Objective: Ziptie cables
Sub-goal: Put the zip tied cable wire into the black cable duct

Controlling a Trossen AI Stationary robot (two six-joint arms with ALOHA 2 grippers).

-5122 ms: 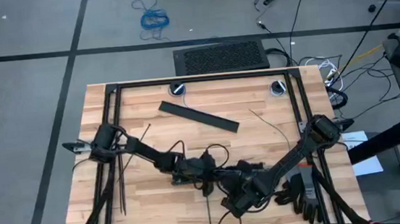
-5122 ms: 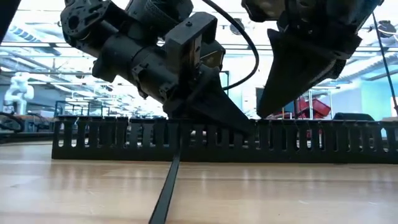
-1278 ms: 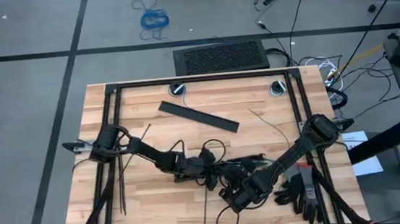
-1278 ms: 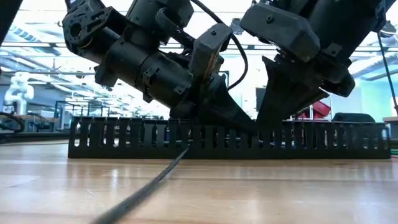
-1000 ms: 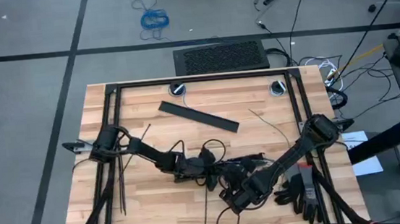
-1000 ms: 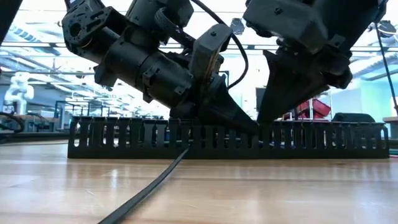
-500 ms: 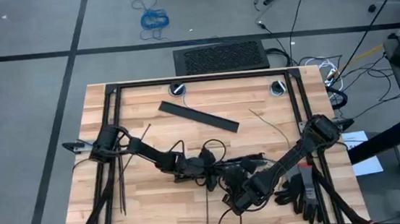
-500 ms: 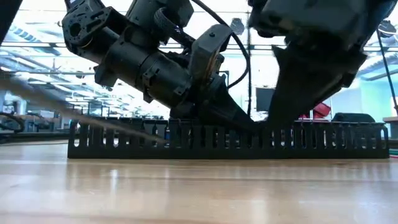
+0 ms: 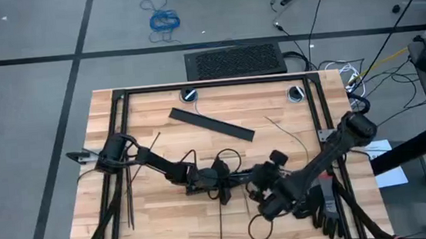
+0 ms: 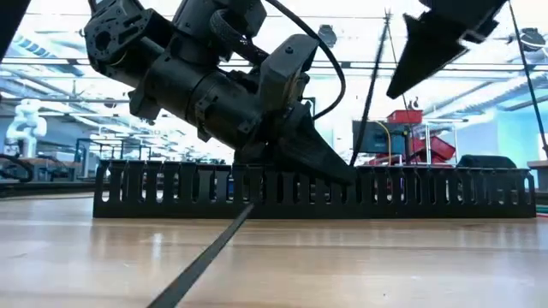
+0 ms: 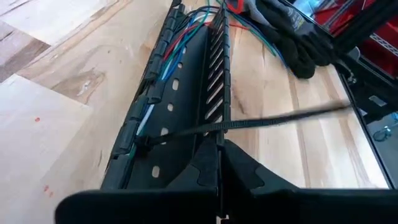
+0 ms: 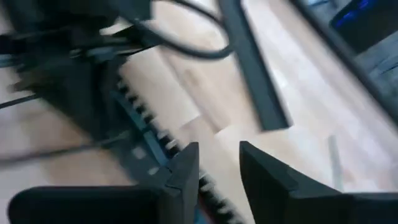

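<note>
Left tool [image 11: 219, 167] closed on slotted bar [image 11: 186, 99] holding the cables [image 11: 186, 37]; ziptie [image 11: 249, 124] crosses bar. Right tool [image 12: 217, 163] open above bar.

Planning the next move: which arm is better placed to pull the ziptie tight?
Right, probably. The right gripper hangs lifted and open, free, while the left gripper sits down on the slotted bar, beside the ziptie crossing it.
</note>
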